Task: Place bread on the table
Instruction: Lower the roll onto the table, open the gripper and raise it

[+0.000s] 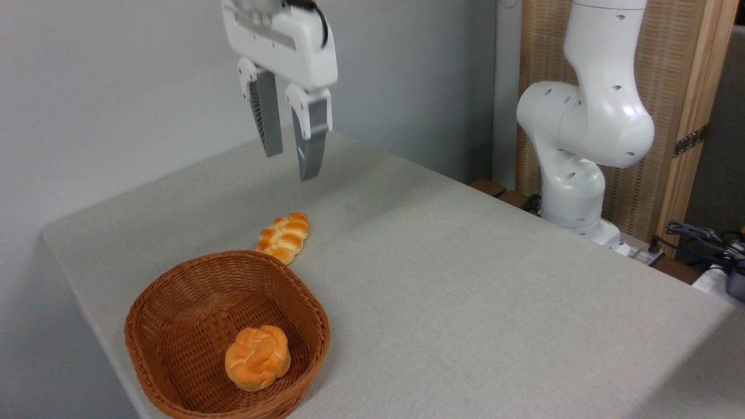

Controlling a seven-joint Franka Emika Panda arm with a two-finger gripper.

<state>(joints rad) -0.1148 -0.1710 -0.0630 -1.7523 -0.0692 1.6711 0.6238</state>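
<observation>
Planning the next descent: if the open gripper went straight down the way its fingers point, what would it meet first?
Probably the bare table, just behind the bread. The gripper hangs open above it; depth is unclear, so it might clip the loaf.

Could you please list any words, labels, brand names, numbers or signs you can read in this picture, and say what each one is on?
None can be read.
The gripper, the robot arm, the bread, the basket, the bun and the table show no writing.
</observation>
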